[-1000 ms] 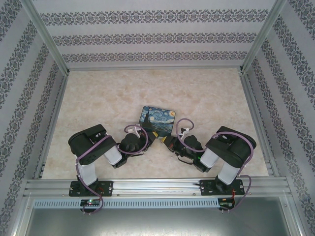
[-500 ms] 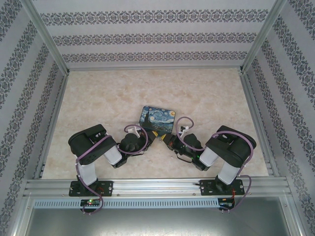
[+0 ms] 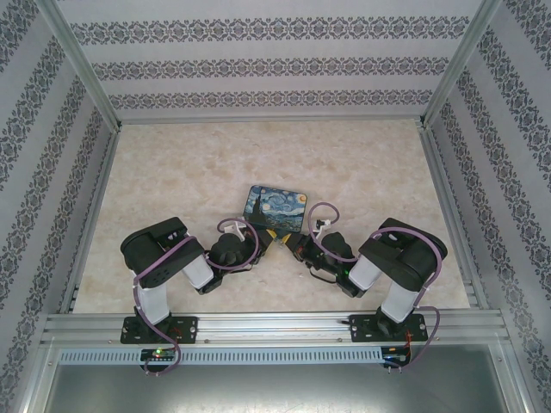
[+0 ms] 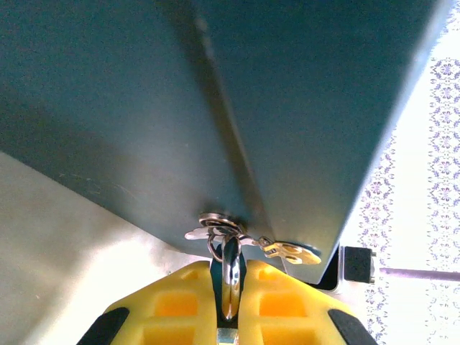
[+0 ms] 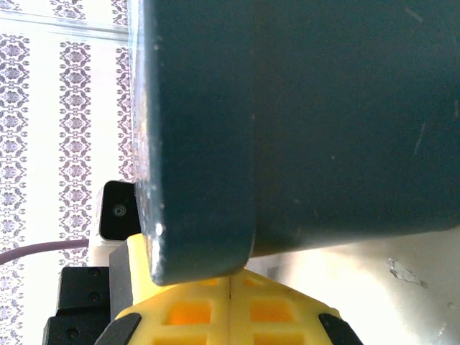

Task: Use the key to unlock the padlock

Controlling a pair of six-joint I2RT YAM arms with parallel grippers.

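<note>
Left wrist: tiny grey polished-metal padlock (image 4: 229, 287) hangs at the hasp (image 4: 215, 223) on the dark teal box (image 4: 215, 108) wall. Left gripper (image 4: 230, 272) jaws are nearly closed, pinching it. Brass-coloured key (image 4: 289, 251) sits just beside. Right gripper (image 5: 230, 287) jaws are pressed together under the box corner, with nothing visible between them. Lock looks rigid, light, slick and free to swivel: clamp the flat body faces, keep the keyway clear.

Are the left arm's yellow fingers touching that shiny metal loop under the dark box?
Touching. The left wrist view shows the metal loop pinched between the two yellow fingers, with no gap low down where they close on it.
</note>
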